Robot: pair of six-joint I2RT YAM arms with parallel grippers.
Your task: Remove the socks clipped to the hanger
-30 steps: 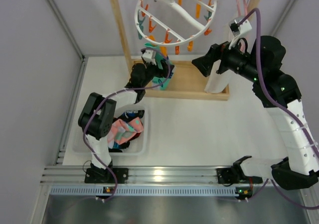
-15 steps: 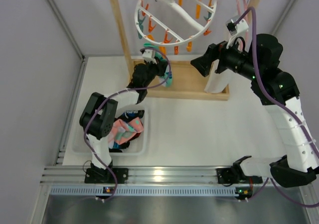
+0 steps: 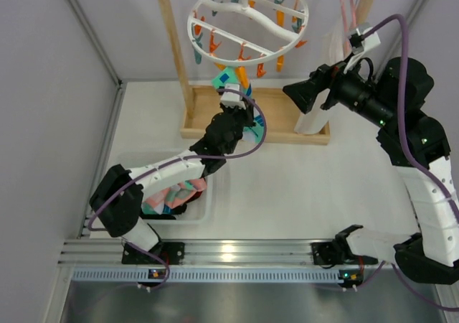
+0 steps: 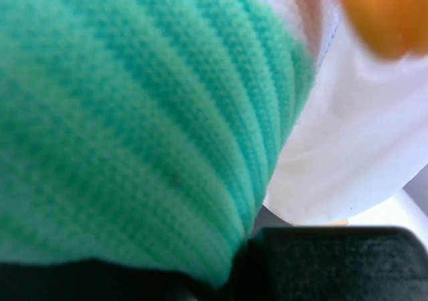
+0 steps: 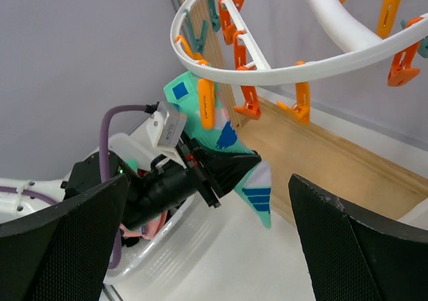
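Observation:
The white ring hanger (image 3: 247,23) hangs from the wooden rack's top bar with orange and teal pegs around it. One teal-green sock (image 5: 227,140) with blue and white marks dangles from an orange peg (image 5: 206,104). My left gripper (image 3: 246,120) is shut on the sock's middle, just below that peg. In the left wrist view the sock's teal knit (image 4: 134,114) fills the frame above a dark finger (image 4: 334,264). My right gripper (image 3: 300,97) stands open to the right of the ring, facing it, its pads (image 5: 60,244) wide apart with nothing between them.
A white bin (image 3: 208,197) at the near left holds pink and dark socks. The wooden rack frame (image 3: 176,47) and its base board (image 3: 280,122) stand behind. A white garment (image 3: 315,118) and a thin pink hanger (image 3: 351,7) hang at the rack's right end.
My left gripper closed on the teal sock and pulled it right and nearer. The ring has swung and tilted with the pull. My right arm drifted slightly right.

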